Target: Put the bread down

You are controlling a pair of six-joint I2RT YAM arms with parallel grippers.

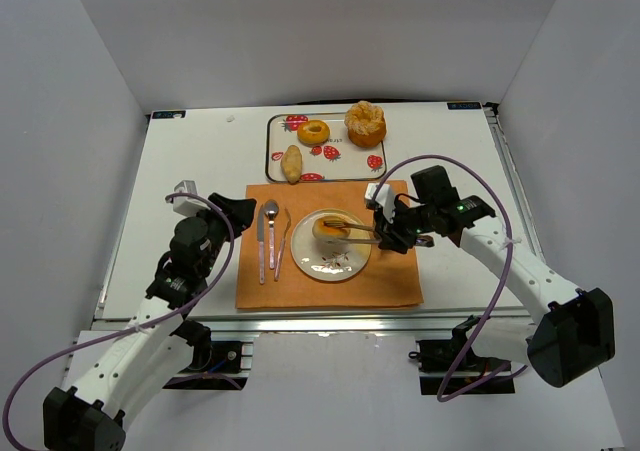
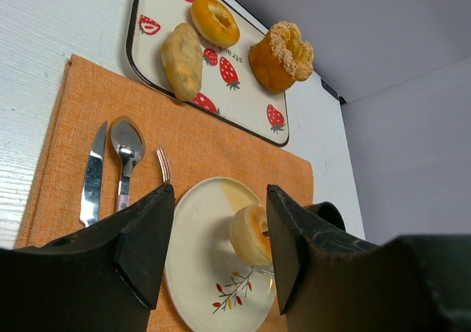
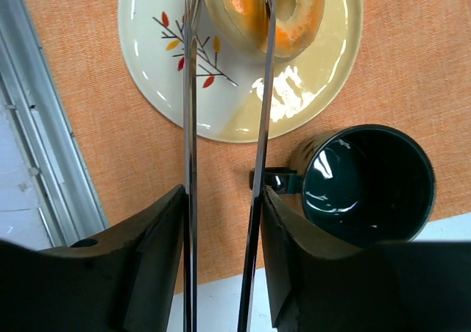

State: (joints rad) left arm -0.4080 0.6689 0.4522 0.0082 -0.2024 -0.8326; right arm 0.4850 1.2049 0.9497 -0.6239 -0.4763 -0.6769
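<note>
The bread [image 1: 330, 228], a golden-brown ring, is tilted up on its edge over the cream plate [image 1: 335, 266]. It also shows in the right wrist view [image 3: 294, 15] and the left wrist view [image 2: 252, 232]. My right gripper [image 1: 392, 233] [image 3: 221, 199] holds metal tongs [image 1: 356, 233] [image 3: 190, 126]. One tong arm passes across the ring's hole and the other runs along its outer side. My left gripper [image 1: 236, 211] [image 2: 217, 225] hangs open and empty above the mat's left part, facing the plate.
An orange mat [image 1: 390, 286] lies under the plate, with a knife [image 1: 261, 243], spoon [image 1: 271, 226] and fork [image 1: 283, 246] to its left. A dark green mug [image 3: 368, 185] stands right of the plate. The strawberry tray [image 1: 345, 166] behind holds a yellow-orange ring [image 1: 313, 132], a ridged bun [image 1: 365, 124] and an oblong roll [image 1: 291, 163].
</note>
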